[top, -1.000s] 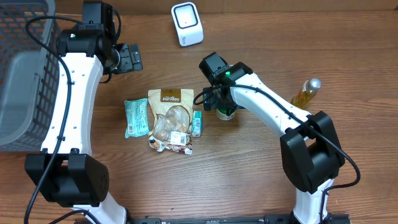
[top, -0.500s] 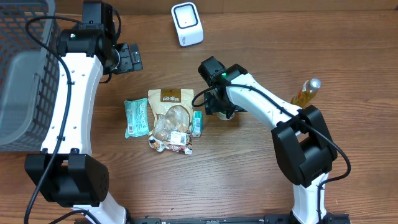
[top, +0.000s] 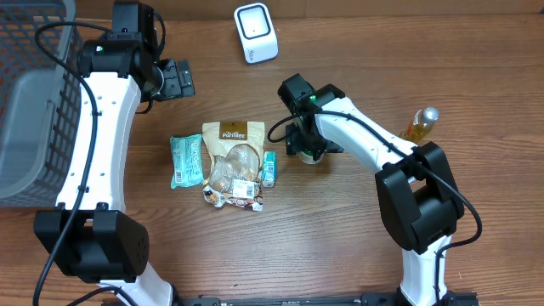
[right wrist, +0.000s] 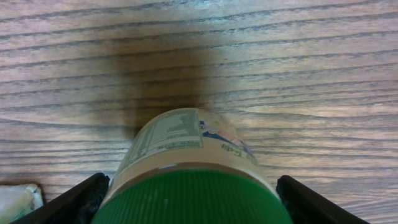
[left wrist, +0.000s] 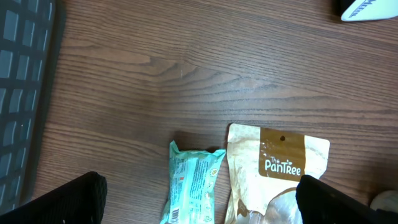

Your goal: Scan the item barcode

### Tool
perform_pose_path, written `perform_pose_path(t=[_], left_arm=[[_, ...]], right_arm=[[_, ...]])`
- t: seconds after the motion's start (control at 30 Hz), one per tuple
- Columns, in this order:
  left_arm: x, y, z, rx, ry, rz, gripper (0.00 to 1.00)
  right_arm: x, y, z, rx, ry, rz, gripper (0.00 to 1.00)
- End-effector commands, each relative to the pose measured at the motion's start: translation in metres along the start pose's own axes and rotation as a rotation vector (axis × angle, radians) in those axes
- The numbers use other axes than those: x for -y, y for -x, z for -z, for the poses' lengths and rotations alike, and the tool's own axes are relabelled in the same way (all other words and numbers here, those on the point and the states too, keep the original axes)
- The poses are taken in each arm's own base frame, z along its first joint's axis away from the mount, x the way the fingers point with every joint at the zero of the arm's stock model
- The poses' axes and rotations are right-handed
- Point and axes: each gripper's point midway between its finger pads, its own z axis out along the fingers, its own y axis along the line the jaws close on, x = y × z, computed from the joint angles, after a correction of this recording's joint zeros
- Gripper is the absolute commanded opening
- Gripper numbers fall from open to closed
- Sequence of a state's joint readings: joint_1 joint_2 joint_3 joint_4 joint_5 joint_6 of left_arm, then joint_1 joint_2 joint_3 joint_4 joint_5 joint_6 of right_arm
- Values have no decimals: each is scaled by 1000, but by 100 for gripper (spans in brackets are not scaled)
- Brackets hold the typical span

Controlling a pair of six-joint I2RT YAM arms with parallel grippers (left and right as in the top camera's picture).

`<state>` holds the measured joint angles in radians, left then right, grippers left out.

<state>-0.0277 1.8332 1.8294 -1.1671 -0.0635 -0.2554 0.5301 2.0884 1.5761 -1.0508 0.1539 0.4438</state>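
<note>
While straddling green-capped jar (right wrist: 175, 134), right end effector (right wrist: 191, 190) grip uncertain; left end effector (left wrist: 199, 193) spread wide, empty.

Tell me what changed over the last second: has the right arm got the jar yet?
The right gripper lowered and settled over the green-capped jar, fingers straddling its cap; a firm grip isn't clear yet. The jar hasn't moved. The left gripper, snack pouch, scanner and yellow bottle stayed put.
</note>
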Motion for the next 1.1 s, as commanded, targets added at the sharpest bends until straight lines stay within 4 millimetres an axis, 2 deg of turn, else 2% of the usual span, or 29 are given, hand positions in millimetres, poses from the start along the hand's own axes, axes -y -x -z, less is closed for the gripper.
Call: perform_pose_path(t=[0.0,0.2,0.63,0.87,1.07], left_arm=[[3,3,6,18,-9,-1,100],[3,3,6,18,-9,-1,100],[3,3,6,18,-9,-1,100],[3,3,6,18,-9,-1,99],[3,3,6,18,-9,-1,99]], right_arm=[[0,-5,-2,-24,7,0,83],[1,-6,-2,-27,5,1,82],[3,-7,3,-46,24,-14,54],[-13,1,52,-59,273,-70,52],[-33,-12,99,-161,579,-109,49]])
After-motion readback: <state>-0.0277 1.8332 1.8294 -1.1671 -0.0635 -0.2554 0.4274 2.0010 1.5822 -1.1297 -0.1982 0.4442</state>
